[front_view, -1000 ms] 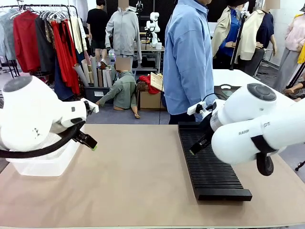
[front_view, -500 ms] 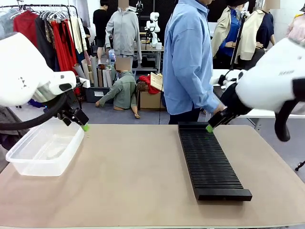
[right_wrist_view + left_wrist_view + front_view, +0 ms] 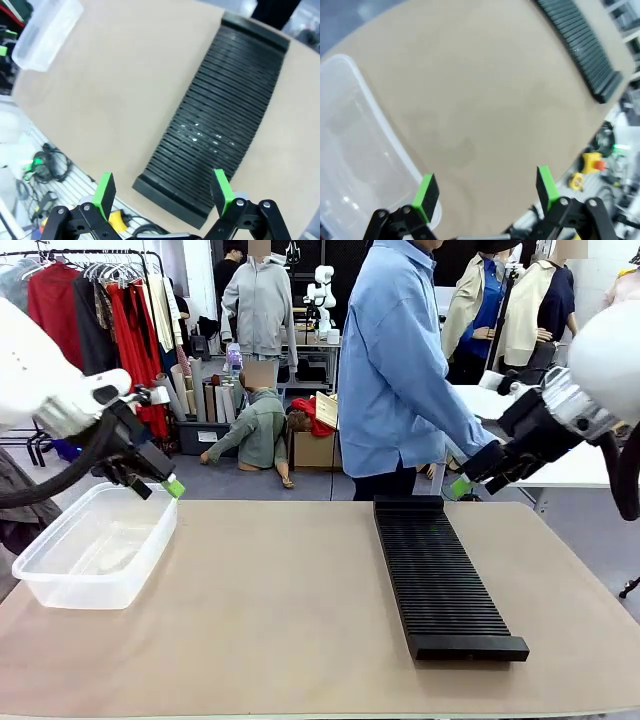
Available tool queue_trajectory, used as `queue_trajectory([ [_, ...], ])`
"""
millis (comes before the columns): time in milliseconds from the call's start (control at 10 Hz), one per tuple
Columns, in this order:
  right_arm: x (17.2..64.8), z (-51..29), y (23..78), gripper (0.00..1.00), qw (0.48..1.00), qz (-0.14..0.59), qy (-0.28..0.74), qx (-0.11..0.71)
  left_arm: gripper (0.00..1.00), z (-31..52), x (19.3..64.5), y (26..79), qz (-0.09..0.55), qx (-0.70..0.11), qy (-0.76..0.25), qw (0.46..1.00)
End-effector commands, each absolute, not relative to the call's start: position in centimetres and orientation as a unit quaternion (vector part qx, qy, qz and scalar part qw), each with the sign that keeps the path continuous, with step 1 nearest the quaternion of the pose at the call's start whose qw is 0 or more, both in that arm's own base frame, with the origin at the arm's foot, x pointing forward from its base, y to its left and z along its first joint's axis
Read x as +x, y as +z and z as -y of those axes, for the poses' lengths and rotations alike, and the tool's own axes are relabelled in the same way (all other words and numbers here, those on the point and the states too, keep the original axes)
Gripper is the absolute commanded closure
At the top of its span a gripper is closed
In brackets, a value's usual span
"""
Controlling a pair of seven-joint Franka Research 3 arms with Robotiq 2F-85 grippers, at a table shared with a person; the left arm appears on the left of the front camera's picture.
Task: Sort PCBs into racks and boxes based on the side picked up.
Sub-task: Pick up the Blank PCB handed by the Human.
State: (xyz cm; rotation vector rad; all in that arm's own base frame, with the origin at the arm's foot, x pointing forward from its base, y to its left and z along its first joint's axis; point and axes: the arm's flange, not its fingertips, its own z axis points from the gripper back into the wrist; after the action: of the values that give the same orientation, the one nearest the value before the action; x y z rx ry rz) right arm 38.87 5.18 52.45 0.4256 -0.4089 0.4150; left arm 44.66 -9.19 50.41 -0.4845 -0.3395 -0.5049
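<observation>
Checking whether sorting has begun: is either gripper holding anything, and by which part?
Nothing is held. The left gripper and the right gripper both stand open, with nothing between their jaws.

Your front camera sits at the near edge of the table (image 3: pixel 280 600), facing across it toward the person (image 3: pixel 400 370) on the far side. Your left wrist camera looks down from well above the clear tub (image 3: pixel 350 150), your right one from above the black slotted rack (image 3: pixel 225 120). All three views share both.

No readable text, label, brand, number or sign on anything here; any print too small or blurry.
</observation>
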Motion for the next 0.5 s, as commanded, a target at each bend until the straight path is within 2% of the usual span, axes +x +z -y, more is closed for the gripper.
queue_trajectory([
  [0, 39.7, -1.9, 52.9, 0.00, 0.905, 0.192, 0.214, 0.314, 0.00, 5.0, 45.4, 51.4, 0.166, -0.314, -0.222, 0.908],
  [200, 40.4, 1.1, 52.4, 0.00, 0.881, 0.183, 0.220, 0.376, 0.00, 2.0, 45.1, 51.7, 0.192, -0.344, -0.199, 0.897],
  [400, 41.6, 4.0, 50.9, 0.00, 0.856, 0.177, 0.213, 0.436, 0.00, -0.8, 45.2, 49.9, 0.193, -0.381, -0.174, 0.887],
])
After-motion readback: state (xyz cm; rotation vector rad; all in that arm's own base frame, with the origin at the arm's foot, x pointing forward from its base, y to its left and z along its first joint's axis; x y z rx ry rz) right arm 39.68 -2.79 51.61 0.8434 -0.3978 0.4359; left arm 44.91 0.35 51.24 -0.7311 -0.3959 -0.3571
